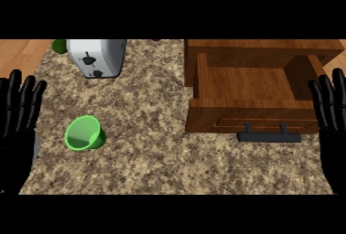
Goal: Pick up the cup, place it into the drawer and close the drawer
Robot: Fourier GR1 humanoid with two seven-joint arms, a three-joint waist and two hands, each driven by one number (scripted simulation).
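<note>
While both hands rest open w/ nothing held — left hand point(19, 114), right hand point(331, 109) — green cup point(84, 133) sits on counter point(155, 155) well apart from open drawer point(246, 84) — pick, place & close all left.

A green cup point(84, 133) is seen standing upright on the speckled worktop point(155, 155), its mouth turned upwards. Well apart, at the right, a wooden drawer point(251, 93) is pulled open, a dark handle point(269, 136) fixed on its front.
</note>
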